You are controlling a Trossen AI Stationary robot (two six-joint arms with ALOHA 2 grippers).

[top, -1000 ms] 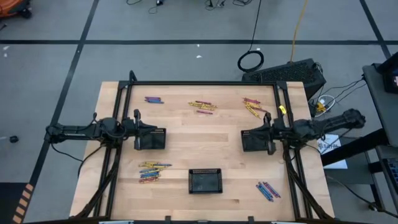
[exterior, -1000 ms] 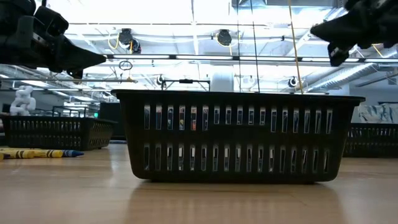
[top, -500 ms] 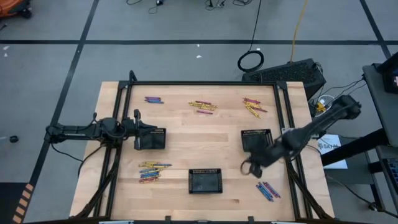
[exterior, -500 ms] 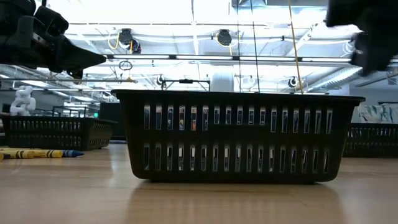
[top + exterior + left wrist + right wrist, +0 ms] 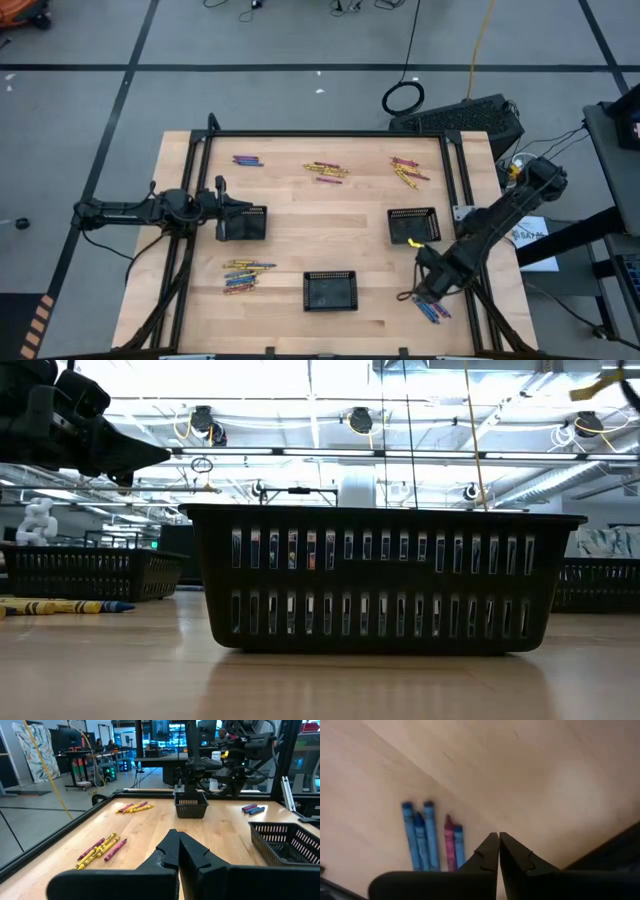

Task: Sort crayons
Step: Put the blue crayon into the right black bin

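Sorting has barely begun: the right tray (image 5: 398,215) is empty, while five crayon clusters (image 5: 246,276) remain loose on the table (image 5: 300,220). The right gripper (image 5: 418,293), fingers together and empty, hovers by the blue and red crayons (image 5: 432,842); the left gripper (image 5: 245,206) waits pinched together over the left tray (image 5: 250,211).

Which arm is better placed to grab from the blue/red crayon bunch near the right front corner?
Right. The right gripper hangs just beside that crayon bunch, fingers shut, with the crayons in its wrist view. The left gripper is parked over the left tray, across the table.
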